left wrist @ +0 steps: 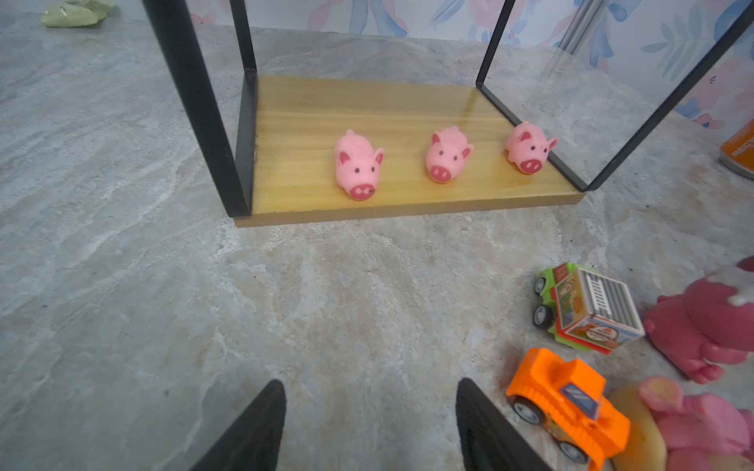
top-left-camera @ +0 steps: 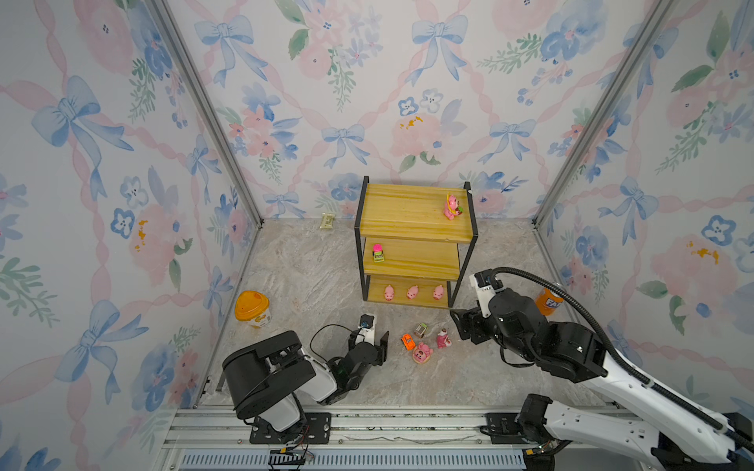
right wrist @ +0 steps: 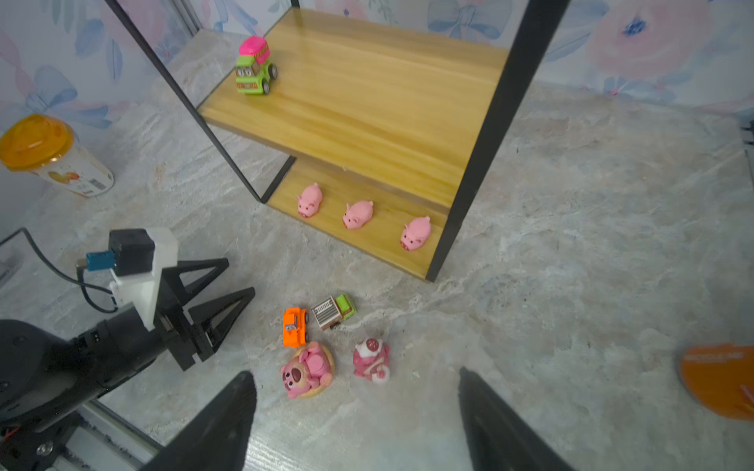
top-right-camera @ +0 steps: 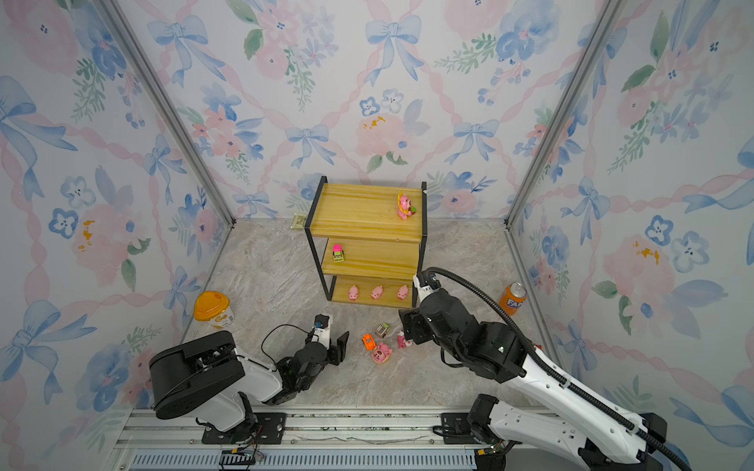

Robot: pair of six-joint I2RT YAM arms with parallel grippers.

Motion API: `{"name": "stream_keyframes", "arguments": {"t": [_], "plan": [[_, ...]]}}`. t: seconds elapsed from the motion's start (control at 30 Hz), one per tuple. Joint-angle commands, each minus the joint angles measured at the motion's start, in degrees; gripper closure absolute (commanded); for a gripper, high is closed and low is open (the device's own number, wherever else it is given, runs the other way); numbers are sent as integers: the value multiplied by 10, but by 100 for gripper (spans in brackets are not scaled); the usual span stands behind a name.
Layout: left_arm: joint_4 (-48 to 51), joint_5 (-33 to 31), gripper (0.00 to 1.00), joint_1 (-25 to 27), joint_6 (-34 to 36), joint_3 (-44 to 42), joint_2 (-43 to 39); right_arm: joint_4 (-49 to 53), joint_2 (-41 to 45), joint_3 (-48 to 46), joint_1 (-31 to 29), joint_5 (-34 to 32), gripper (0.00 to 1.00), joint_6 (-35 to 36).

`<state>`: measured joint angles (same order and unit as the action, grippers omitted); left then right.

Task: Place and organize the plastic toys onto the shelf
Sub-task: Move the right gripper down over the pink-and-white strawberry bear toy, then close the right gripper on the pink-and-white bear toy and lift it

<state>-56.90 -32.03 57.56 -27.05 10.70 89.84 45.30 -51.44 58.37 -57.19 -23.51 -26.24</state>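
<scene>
While both grippers stand empty, the left part open and the right open, the wrist views show it best: the left gripper (left wrist: 369, 383) has only marbled grey floor (left wrist: 122, 285) between its black wedge fingers, the orange car (left wrist: 567, 407) just beside one finger. The right gripper (right wrist: 355, 371) hovers over two glossy pink figurines (right wrist: 308, 369), apart from them. The boxy grey-green car (right wrist: 333, 312) sits next to the orange one, lower centre in both top views. On the shelf (top-left-camera: 408, 212), yellow boards in a thin black frame, three matte rounded pigs (left wrist: 446, 155) line the bottom board. Only the right wrist and top views show the pink-green car (right wrist: 255, 67) on the middle board; only the top views show the third figurine (top-left-camera: 451, 207) on top.
</scene>
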Motion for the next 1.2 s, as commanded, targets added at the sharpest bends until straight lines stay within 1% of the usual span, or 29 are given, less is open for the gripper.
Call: {"name": "stream_keyframes", "arguments": {"t": [0.0, 0.07, 0.1, 0.2, 0.37, 0.53, 0.63, 0.73, 0.9, 1.17], "plan": [[5, 7, 33, -4, -6, -12, -11, 54, 4, -25, -28, -45, 22, -70], [7, 7, 33, -3, -10, -18, -17, 67, 5, -51, -33, -47, 22, -92], [9, 7, 33, -3, -11, -20, -19, 64, 6, -63, -33, -40, 23, -107], [14, 5, 32, -3, -17, -24, -22, 40, 8, -111, -32, -15, 23, -121], [21, 6, 33, -3, -22, -20, -18, -9, -31, -161, -9, 47, 22, -118], [23, 10, 33, -3, -26, -9, -3, -57, -77, -182, 30, 93, 22, -100], [24, 12, 33, -3, -26, -1, 10, -85, -104, -185, 54, 121, 22, -78], [24, 13, 33, -3, -26, 8, 21, -98, -136, -176, 66, 135, 22, -65], [23, 15, 33, -3, -30, 14, 33, -102, -199, -145, 72, 141, 22, -49], [23, 1, 33, -3, -31, 2, 20, -111, -258, -111, 82, 146, 23, -41]]}}
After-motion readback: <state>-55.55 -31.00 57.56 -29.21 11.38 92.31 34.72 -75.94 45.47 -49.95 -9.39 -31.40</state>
